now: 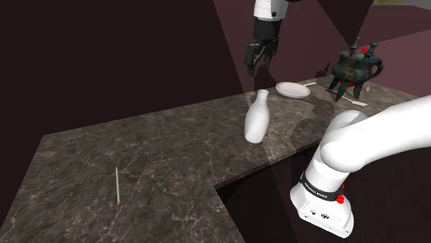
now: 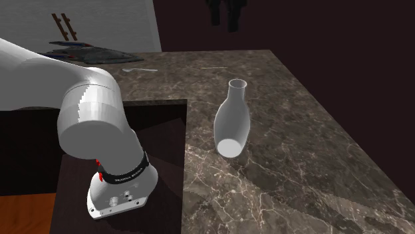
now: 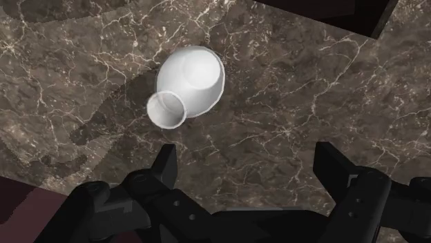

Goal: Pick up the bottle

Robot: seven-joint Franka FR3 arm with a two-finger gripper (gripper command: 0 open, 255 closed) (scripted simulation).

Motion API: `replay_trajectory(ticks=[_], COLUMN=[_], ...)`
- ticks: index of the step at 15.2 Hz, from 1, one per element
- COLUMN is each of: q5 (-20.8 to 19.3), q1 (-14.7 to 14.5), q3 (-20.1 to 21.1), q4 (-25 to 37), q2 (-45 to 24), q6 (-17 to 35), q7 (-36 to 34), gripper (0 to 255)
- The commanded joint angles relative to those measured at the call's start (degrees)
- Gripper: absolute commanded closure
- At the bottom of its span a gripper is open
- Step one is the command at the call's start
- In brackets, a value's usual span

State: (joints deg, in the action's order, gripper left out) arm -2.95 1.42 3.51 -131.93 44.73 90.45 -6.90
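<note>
You had the white bottle on the dark marbled table, below the gripper and clear of it; in the shoulder view it leaned, neck toward that view's right, and in the second exterior view the bottle showed part of its round base, so it looked tilted rather than upright; in the wrist view the bottle sat ahead of the gripper, its open mouth nearer the fingers than its body, and not between them; your gripper's fingers stood wide apart, holding and touching nothing; your arm rose from its base, reached out over the table, and the hand pointed downward above the bottle; a white plate and a dark green legged vessel stood farther back.
</note>
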Motion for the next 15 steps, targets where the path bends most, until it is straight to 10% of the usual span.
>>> replay_trajectory(ticks=[1,15], q5=[0.0,-2.52], q1=[0.0,3.77], q3=[0.0,-11.14], q4=[0.0,-13.38], q2=[0.0,-4.48], q6=[0.0,12.93], q7=[0.0,7.89], gripper=[0,0])
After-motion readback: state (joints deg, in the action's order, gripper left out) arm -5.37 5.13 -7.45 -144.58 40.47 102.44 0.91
